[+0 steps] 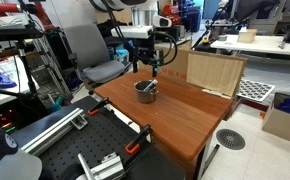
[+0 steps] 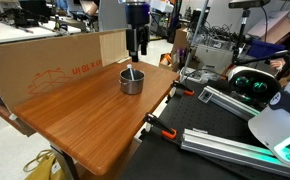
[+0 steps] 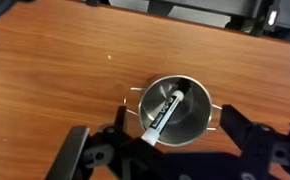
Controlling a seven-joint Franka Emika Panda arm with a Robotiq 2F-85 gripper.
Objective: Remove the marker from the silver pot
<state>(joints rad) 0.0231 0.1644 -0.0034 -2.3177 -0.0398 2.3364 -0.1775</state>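
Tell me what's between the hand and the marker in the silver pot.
Nothing: in an exterior view the hand hangs above the silver pot with only air down to the marker.

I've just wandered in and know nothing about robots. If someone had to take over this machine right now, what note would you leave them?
Gripper: open, fingers empty, hanging just above the pot.
Marker: inside the silver pot, lying slanted across it.
Pot: upright on the wooden table.
Done: gripper lined up over the pot; nothing grasped.
Left: lower, close the fingers on the marker, lift it out and set it on the table.
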